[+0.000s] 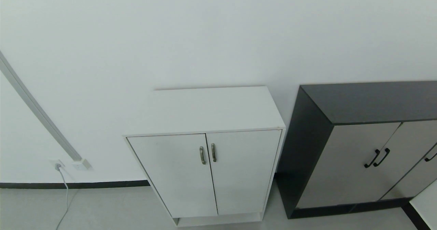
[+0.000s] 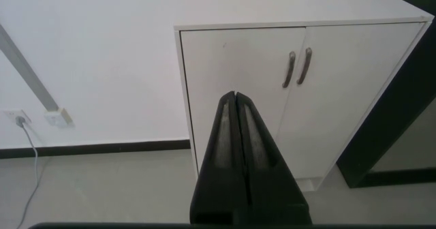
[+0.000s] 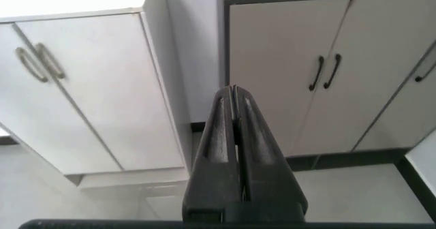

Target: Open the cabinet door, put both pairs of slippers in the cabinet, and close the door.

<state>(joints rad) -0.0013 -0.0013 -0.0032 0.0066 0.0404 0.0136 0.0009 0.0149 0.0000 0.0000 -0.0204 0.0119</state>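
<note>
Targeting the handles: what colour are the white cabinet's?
Dull grey-bronze handles; head view shows them best.

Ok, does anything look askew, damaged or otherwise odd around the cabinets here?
Nothing stands out. The white two-door cabinet stands square against the wall, both doors shut and flush, its two metal bar handles upright side by side. The black cabinet with grey doors beside it is shut too.

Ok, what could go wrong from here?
On the white cabinet the two handles sit side by side at the seam; a grab could catch both.
The left gripper and right gripper are shut and would only bump a handle.
The dark cabinet alongside has similar paired handles: wrong target.
</note>
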